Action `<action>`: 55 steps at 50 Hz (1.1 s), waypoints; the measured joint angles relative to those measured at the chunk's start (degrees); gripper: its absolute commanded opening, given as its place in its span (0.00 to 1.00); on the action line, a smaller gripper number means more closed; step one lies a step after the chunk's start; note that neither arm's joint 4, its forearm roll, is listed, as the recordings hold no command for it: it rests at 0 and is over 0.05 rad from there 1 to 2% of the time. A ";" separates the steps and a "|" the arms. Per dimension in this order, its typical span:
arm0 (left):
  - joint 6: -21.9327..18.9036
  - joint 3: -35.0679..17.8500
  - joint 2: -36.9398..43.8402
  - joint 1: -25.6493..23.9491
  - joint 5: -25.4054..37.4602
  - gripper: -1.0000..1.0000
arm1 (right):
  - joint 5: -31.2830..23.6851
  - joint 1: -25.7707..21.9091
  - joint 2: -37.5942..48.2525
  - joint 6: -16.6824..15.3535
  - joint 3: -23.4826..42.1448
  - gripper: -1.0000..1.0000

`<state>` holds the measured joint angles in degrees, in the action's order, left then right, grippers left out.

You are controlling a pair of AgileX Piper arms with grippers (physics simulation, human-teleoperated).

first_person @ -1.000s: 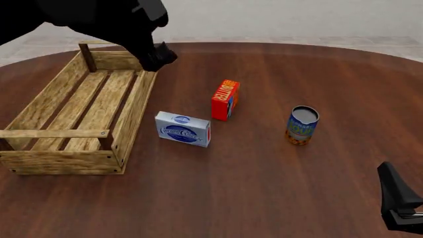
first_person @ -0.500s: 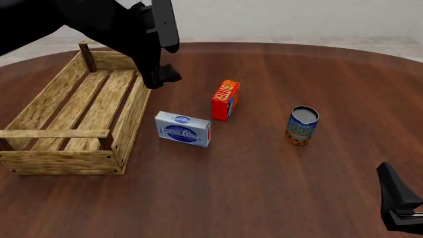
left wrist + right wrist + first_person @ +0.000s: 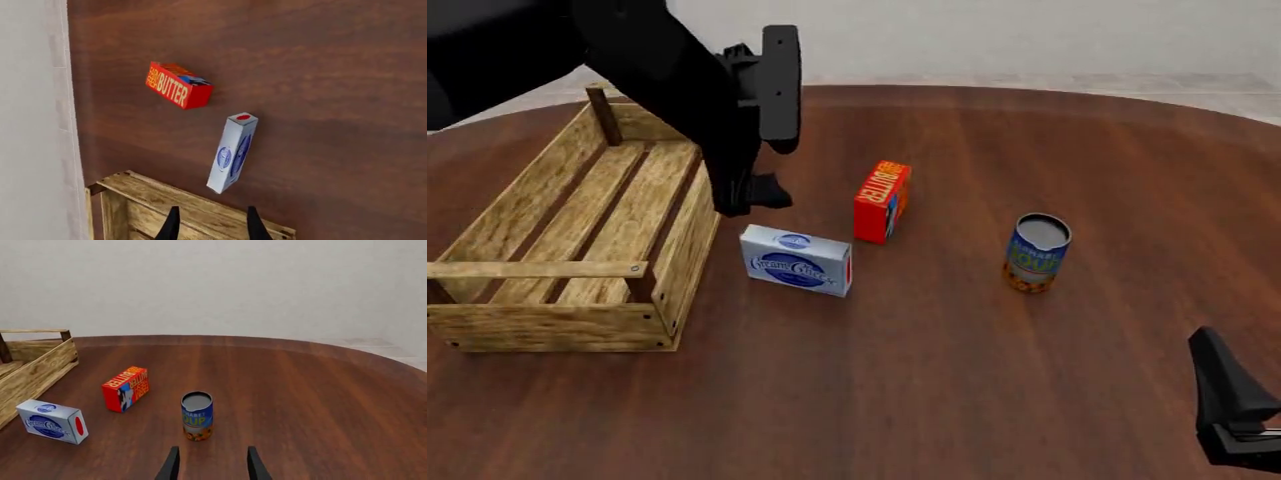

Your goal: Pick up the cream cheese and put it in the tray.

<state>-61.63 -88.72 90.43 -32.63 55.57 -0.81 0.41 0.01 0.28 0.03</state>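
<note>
The cream cheese is a pale grey-blue box with a blue oval logo and a red end, resting on the table just right of the tray. In the left wrist view the cream cheese sits ahead of the two dark fingertips, beyond the tray's wooden wall. My left gripper hangs open and empty above the tray's right wall, a little behind the box. My right gripper stays open and empty at the near right edge. The right wrist view shows the cream cheese beside the tray.
A red-orange butter box stands upright just behind and right of the cream cheese. A soup can stands further right, directly ahead of my right gripper. The table is dark round wood.
My left arm has come down and toward me from the tray's far corner, its gripper now closer to the cream cheese. The right arm and the objects have stayed still.
</note>
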 measured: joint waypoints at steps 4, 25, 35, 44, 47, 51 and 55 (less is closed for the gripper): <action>-0.21 1.23 -0.38 -0.58 1.05 1.00 | 0.02 0.02 0.00 0.01 0.00 1.00; -0.49 6.81 -1.12 -0.99 0.65 1.00 | 0.01 0.04 0.00 0.07 0.02 1.00; -1.34 7.58 -0.14 0.37 -1.37 1.00 | 0.03 0.06 0.00 0.09 0.02 1.00; -2.27 8.53 1.02 1.38 -3.67 1.00 | 0.04 0.09 0.00 0.18 0.01 1.00; -2.81 9.01 1.42 1.74 -4.51 1.00 | 0.02 0.10 0.00 0.23 0.01 1.00; -3.67 9.58 1.88 2.19 -5.64 1.00 | 0.00 0.10 0.00 0.27 0.00 1.00; -4.59 9.81 2.40 2.82 -6.82 1.00 | 0.02 0.11 0.00 0.28 0.00 1.00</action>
<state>-66.21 -78.91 92.83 -29.82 48.74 -0.79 0.52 0.01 0.57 0.03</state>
